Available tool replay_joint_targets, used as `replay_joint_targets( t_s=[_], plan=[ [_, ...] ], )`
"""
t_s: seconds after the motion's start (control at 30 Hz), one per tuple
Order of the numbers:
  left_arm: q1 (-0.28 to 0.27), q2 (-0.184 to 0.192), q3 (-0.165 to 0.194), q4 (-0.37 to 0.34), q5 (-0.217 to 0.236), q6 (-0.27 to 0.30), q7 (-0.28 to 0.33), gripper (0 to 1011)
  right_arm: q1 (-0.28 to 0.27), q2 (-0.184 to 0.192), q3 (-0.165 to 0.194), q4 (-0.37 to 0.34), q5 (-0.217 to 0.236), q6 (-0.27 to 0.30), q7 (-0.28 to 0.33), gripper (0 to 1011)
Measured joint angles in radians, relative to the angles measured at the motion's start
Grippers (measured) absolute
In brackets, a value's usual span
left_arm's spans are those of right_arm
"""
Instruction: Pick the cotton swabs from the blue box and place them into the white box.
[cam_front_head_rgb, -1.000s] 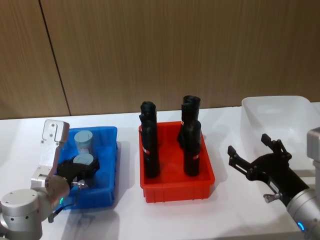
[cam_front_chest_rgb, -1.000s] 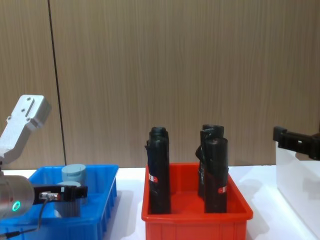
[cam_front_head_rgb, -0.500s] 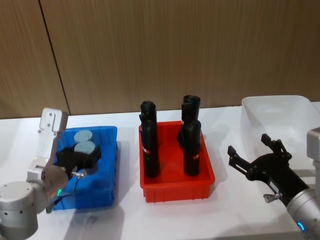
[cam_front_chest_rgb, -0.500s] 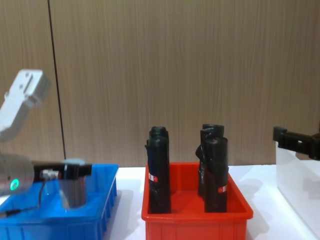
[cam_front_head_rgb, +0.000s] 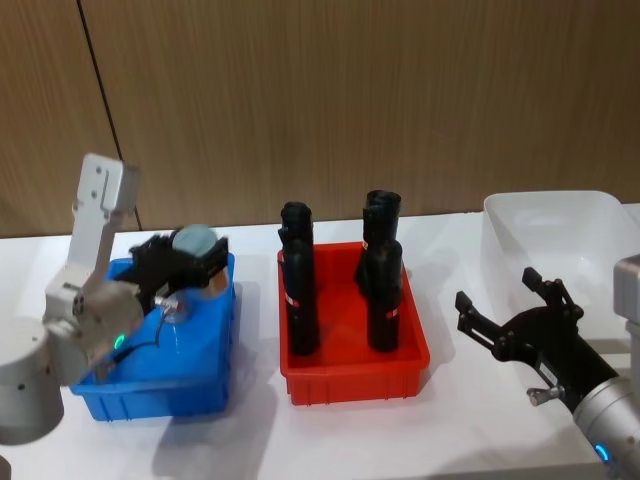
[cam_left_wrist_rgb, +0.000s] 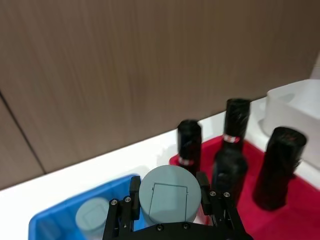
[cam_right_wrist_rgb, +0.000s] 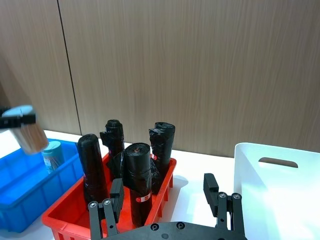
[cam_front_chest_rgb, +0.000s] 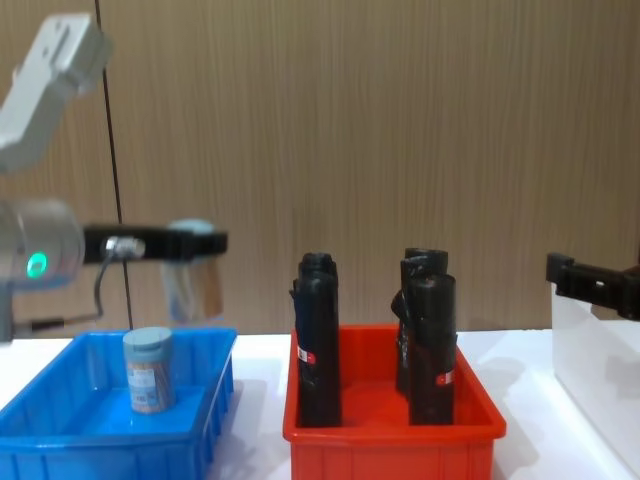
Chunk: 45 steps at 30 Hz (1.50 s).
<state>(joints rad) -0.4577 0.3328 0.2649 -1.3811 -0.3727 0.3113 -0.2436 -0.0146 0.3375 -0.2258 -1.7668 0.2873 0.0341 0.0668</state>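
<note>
The blue box (cam_front_head_rgb: 190, 352) on the left holds one jar of cotton swabs (cam_front_chest_rgb: 148, 370). A second jar (cam_front_chest_rgb: 197, 288) hangs above its far right corner, clenched in the left gripper (cam_front_head_rgb: 188, 258). The red bin (cam_front_head_rgb: 352, 376), between the blue box and the white box (cam_front_head_rgb: 500, 262), carries four black cylinders (cam_front_head_rgb: 300, 300). The right gripper (cam_front_head_rgb: 508, 302) hovers spread wide near the white box.

Part of white box (cam_front_chest_rgb: 600, 385) beyond chest view's right edge

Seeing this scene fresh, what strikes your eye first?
The left gripper holds a small clear plastic jar with a pale blue-grey lid in the air above the shallow bright blue bin, where a second jar stands. Tall black cylinders stand in the middle red bin; the open right gripper hangs near the translucent white bin.
</note>
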Motion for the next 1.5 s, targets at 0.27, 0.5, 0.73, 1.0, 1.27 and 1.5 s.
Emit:
replay_joint_targets(
  t_s=[0.27,0.5,0.73,1.0,1.27,1.5],
  plan=[
    [-0.023,0.005,-0.003,-0.084,-0.001,0.018,-0.085,671,0.000,0.000,0.000,0.000,0.000,0.000,0.000,1001],
    [-0.051,0.001,0.000,-0.133,0.000,0.027,-0.169,671,0.000,0.000,0.000,0.000,0.000,0.000,0.000,1002],
    [-0.084,-0.010,0.010,-0.148,-0.002,0.027,-0.256,671,0.000,0.000,0.000,0.000,0.000,0.000,0.000,1002],
    [-0.128,-0.032,0.026,-0.123,-0.015,0.027,-0.373,671,0.000,0.000,0.000,0.000,0.000,0.000,0.000,1002],
    [-0.186,-0.067,0.051,-0.042,-0.025,0.039,-0.489,671,0.000,0.000,0.000,0.000,0.000,0.000,0.000,1001],
    [-0.230,-0.095,0.071,0.035,-0.028,0.043,-0.560,671,0.000,0.000,0.000,0.000,0.000,0.000,0.000,1002]
  ],
)
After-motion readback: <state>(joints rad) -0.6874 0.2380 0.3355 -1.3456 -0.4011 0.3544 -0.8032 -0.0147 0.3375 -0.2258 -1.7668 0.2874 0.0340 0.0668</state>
